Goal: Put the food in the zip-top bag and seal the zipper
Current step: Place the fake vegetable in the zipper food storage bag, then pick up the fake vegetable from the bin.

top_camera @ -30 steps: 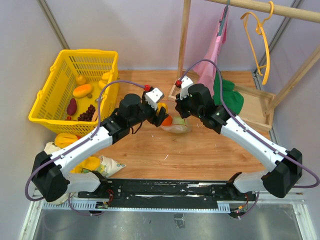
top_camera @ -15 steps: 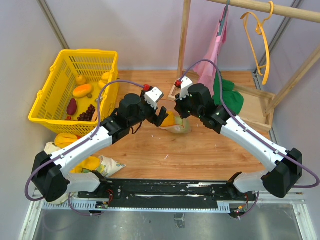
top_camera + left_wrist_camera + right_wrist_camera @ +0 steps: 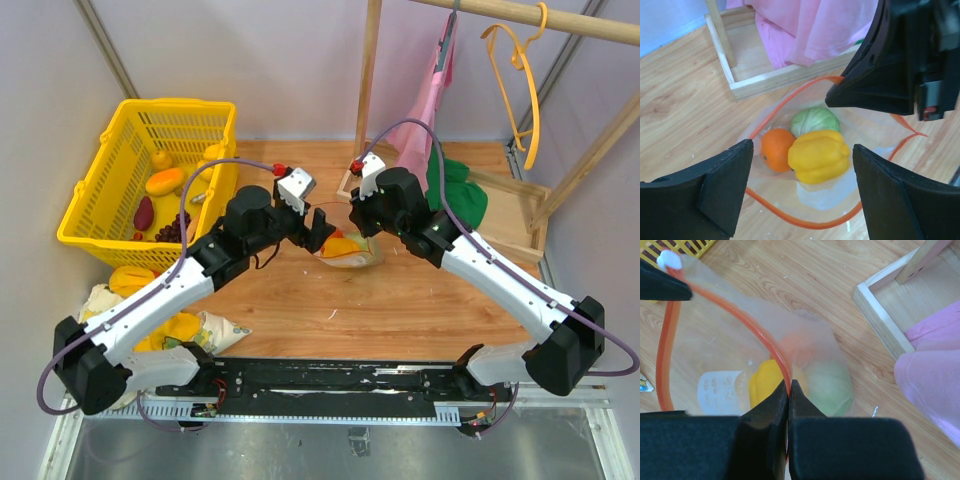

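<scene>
The zip-top bag [image 3: 352,252] lies mid-table with its mouth held open. Inside it I see a yellow pepper [image 3: 820,156], an orange [image 3: 776,150] and a green cabbage [image 3: 815,120]. The orange-red zipper [image 3: 790,214] curves round the open mouth. My left gripper [image 3: 801,167] hangs open just above the mouth with nothing between its fingers [image 3: 725,185]. My right gripper [image 3: 789,385] is shut on the zipper [image 3: 740,305] at the bag's far rim and holds that edge up. From above, the left gripper [image 3: 322,228] and the right gripper [image 3: 357,222] face each other across the bag.
A yellow mesh basket [image 3: 180,103] at the back left holds more toy food [image 3: 165,182]. Snack packets [image 3: 215,330] lie by the left arm's base. A wooden rack base [image 3: 500,215] with pink cloth [image 3: 435,90] and green cloth [image 3: 460,190] stands behind the bag.
The left gripper's jaws have widened and its wrist has drawn back slightly to the left. The yellow pepper now rests in the bag. The right gripper has stayed shut on the rim.
</scene>
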Controlling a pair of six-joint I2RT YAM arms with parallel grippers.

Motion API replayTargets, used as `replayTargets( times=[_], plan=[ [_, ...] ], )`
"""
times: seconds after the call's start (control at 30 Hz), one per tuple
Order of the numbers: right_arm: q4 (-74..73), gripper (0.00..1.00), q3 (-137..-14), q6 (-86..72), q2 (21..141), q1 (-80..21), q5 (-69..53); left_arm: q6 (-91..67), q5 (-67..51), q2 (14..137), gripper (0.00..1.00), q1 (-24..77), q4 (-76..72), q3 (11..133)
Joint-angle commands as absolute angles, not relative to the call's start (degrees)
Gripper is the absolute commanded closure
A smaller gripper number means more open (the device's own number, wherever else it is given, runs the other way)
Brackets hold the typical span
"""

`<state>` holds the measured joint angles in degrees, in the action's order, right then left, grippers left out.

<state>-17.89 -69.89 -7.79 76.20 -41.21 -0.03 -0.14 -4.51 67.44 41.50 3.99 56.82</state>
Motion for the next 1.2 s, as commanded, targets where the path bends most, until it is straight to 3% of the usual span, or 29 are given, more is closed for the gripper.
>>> replayTargets(
  times=[0.0,0.43,0.9,1.17],
  plan=[
    [-17.48,0.99,-70.99,-8.35,76.0,-41.04,-0.28,-6.72,-2.97,62.17,0.17,42.01,8.28,59.54],
    [-17.31,0.99,-70.69,-8.35,76.16,-40.95,0.36,-13.21,17.85,59.51,0.16,40.32,25.67,67.56],
    [-17.41,0.99,-70.82,-7.82,76.13,-40.69,0.53,-13.45,10.12,65.36,0.12,11.46,30.97,75.13],
    [-17.4,0.99,-70.7,-7.73,76.25,-40.56,-0.02,-15.49,-1.77,73.7,0.12,-6.68,30.32,78.49]
  ],
)
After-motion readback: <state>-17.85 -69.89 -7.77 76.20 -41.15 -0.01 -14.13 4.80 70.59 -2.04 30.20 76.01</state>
